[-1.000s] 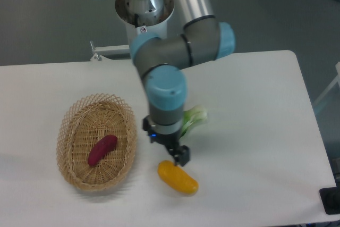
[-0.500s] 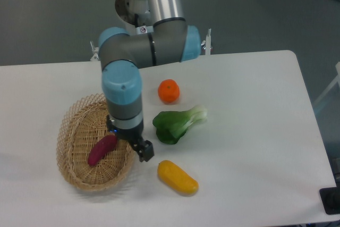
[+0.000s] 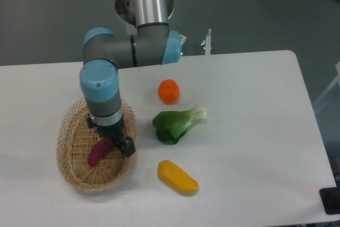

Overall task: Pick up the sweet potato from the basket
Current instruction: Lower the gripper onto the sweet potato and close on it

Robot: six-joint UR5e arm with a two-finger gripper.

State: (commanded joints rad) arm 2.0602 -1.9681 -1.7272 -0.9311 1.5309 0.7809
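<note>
Fixed camera shows the oval tan wicker basket [image 3: 74, 171] under the arm's two-finger gripper [image 3: 118, 145]; whether its jaws are parted, I cannot tell; inside lies the small magenta sweet potato [image 3: 100, 151], likely light, firm, smooth; grip mid-length.

I see the magenta sweet potato [image 3: 99, 151] lying diagonal inside the tan oval wicker basket [image 3: 71, 171], upper end partly hidden.
</note>
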